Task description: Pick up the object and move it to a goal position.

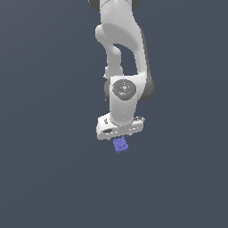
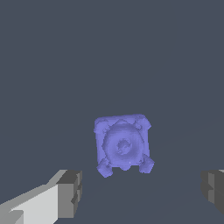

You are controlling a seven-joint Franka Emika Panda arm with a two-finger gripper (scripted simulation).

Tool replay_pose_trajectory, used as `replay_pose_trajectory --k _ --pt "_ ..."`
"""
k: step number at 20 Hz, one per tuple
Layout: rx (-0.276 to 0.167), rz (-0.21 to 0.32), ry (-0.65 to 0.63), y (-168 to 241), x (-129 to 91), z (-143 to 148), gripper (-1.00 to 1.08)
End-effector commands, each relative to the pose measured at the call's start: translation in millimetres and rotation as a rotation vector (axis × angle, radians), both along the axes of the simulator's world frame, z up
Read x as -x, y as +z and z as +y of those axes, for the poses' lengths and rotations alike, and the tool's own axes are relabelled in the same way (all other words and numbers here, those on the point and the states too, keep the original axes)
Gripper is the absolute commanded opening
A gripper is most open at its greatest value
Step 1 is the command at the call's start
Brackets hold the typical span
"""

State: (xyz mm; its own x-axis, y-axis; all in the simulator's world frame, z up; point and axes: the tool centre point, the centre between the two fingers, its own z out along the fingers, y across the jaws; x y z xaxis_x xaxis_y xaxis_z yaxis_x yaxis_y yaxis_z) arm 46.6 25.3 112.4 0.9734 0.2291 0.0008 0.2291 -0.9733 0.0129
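Observation:
The object (image 1: 120, 144) is a small blue-purple lumpy block with a round ring mark on its upward face. It lies on the flat grey floor (image 1: 44, 178). In the exterior view it shows just below the white hand of my gripper (image 1: 120, 130), whose fingers are hidden by the hand. In the wrist view the object (image 2: 123, 145) lies ahead of the gripper (image 2: 142, 192), roughly in line with the gap. The two grey fingertips (image 2: 71, 192) stand far apart, wider than the object. They touch nothing. The gripper is open and empty.
The white arm (image 1: 122, 49) rises above the gripper towards the top of the exterior view. Only plain dark grey floor (image 2: 109, 52) surrounds the object; no other object or goal marker shows.

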Motion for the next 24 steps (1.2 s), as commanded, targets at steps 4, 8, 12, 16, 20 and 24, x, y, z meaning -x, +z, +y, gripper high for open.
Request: replay_pose_trajectory --k 4,8,12,16,20,24 --pt "-0.01 0.003 0.053 -18.0 -6.3 8.3 1.0" --pt "-0.012 0.004 0.063 -21.8 -7.4 10.1 1.0" --pt "-0.011 0.005 0.059 -24.4 -6.6 9.4 1.0" --pt "-0.012 0.005 0.061 -39.2 -6.4 9.8 1.0" --pt "-0.012 0.004 0.062 -60.8 -5.9 9.9 1.0" --pt "-0.012 0.004 0.063 -71.4 -6.4 9.9 1.0"
